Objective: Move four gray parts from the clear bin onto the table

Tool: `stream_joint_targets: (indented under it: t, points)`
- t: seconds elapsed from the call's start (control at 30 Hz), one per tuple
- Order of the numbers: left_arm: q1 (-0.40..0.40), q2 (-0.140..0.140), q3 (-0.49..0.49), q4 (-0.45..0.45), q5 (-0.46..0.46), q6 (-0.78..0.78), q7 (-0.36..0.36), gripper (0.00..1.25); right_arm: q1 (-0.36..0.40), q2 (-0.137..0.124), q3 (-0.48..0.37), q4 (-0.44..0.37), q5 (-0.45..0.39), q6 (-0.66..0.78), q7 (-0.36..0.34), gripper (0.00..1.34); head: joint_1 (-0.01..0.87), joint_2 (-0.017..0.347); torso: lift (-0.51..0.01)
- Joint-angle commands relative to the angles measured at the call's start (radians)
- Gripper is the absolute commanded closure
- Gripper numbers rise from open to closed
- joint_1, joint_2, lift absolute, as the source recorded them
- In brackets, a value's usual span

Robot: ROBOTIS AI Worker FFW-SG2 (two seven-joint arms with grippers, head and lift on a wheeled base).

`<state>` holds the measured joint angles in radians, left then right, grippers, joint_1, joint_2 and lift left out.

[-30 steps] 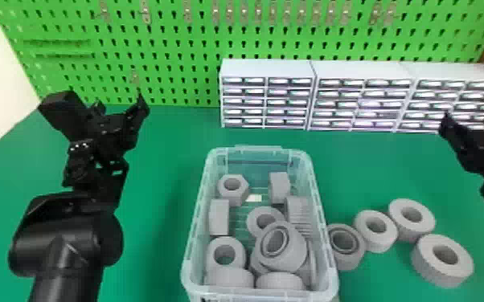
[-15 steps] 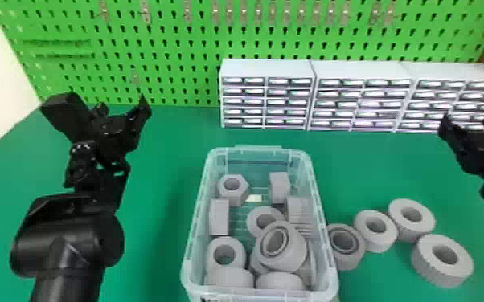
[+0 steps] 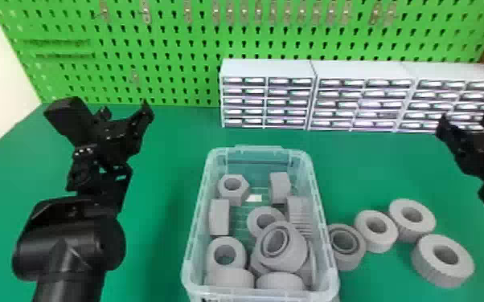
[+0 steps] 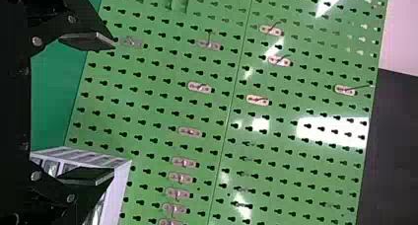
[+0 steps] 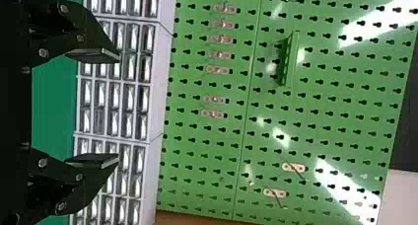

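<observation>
1. Status: the left end effector (image 4: 106,106) and the right end effector (image 5: 116,108) were both released, fingers apart and empty, raised on either side of the clear bin (image 3: 261,296).
2. Part location: four gray parts (image 3: 442,275) lay on the bench (image 3: 165,160) to the right of the bin; more remained inside. The required count appeared to have been met.
3. Risk, overcount: a further pick would have put a fifth part on the bench. Probable cause: failure to register the four already out.
4. Risk, bin contact: the ringed part (image 3: 349,261) lay close against the bin's right wall, though contact could not be confirmed. A nudge to the bin could have pushed it into its neighbor.
5. Risk, shifting load: the tilted part (image 3: 293,257) rested on others inside. A jolt could have rolled it off.
6. Risk, sweep: a low withdrawal by the right arm could have scattered the outer parts.
</observation>
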<state>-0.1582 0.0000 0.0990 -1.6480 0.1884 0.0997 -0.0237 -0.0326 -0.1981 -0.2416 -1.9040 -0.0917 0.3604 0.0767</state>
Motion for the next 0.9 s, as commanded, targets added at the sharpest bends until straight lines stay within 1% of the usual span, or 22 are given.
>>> stream_joint_targets:
  t: [0.0, 0.23, 0.63, 0.87]
  points:
    - [-0.003, -0.003, 0.002, 0.000, 0.006, 0.000, -0.002, 0.35, 0.007, -0.001, -0.007, -0.009, -0.010, 0.000, 0.000, 0.54, 0.693, 0.072, -0.052]
    - [-0.009, -0.003, 0.008, 0.000, 0.022, 0.003, -0.015, 0.35, 0.005, 0.003, -0.004, -0.010, -0.008, 0.000, 0.000, 0.54, 0.693, 0.072, -0.052]
    - [-0.009, -0.003, 0.019, 0.005, 0.013, 0.008, -0.018, 0.35, -0.001, 0.009, 0.016, -0.010, 0.006, 0.003, 0.000, 0.54, 0.693, 0.072, -0.052]
    - [-0.006, -0.003, 0.019, 0.010, 0.013, 0.008, -0.016, 0.35, 0.000, 0.008, 0.018, -0.010, 0.006, 0.017, 0.000, 0.54, 0.693, 0.072, -0.052]
